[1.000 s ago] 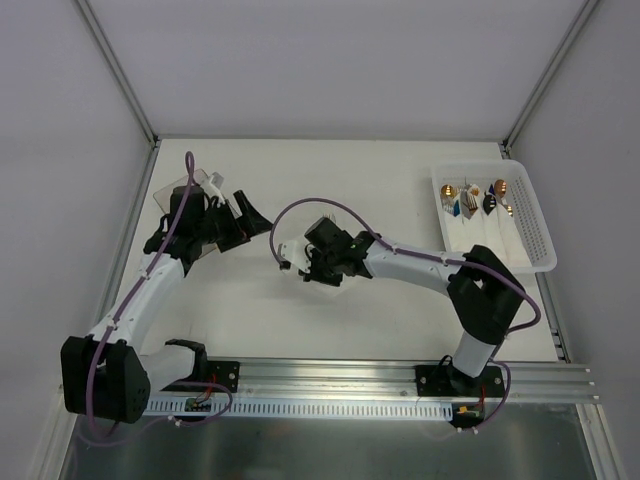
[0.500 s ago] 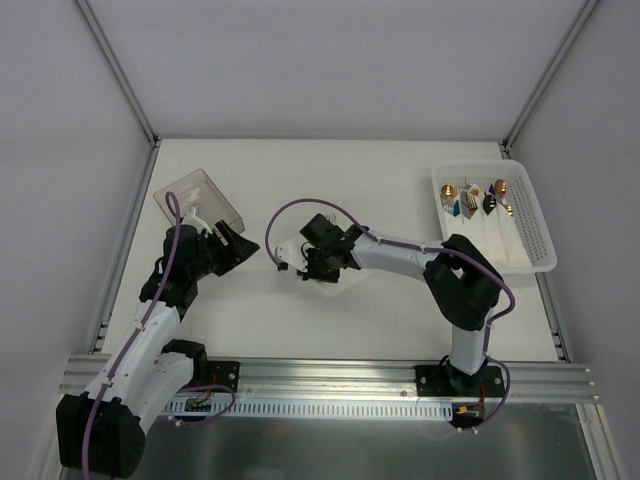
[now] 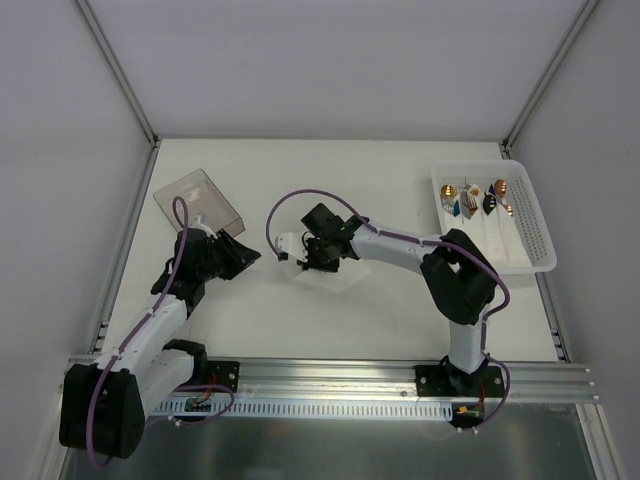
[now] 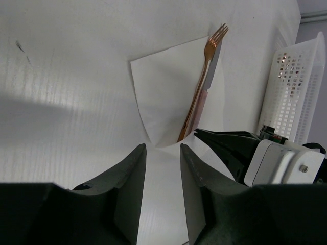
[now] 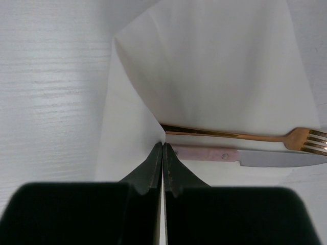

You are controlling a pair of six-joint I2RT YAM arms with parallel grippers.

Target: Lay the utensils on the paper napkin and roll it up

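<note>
Napkin (image 5: 219, 66) lies near the middle of the worktop (image 3: 400, 190), with the fork (image 5: 230, 135) and a pink-handled knife (image 5: 204, 153) side by side along one edge of it. The right pincer (image 5: 163, 146) is pressed together on the paper at the handle end of the cutlery. It holds up a flap there, probably to fold it over the handles and start the roll. Pinching at that edge makes sense, since the metal weighs down the rest of the sheet.

The left pincer (image 4: 162, 149) hangs just left of the napkin, aimed at it. Its fingers are a little apart with nothing between them, so it holds nothing. It seems ready to steady the sheet or take the flap.

From above, the right wrist covers most of the napkin, and no cutlery shows there. In the left wrist view the raised paper hides the handle ends. In the right wrist view the tines and the blade tip run off the frame. Whether more cutlery lies under the flap cannot be told. Items in the basket (image 3: 535, 240) at far right are too small to name, and the clear box (image 3: 195, 200) at far left shows no contents.
</note>
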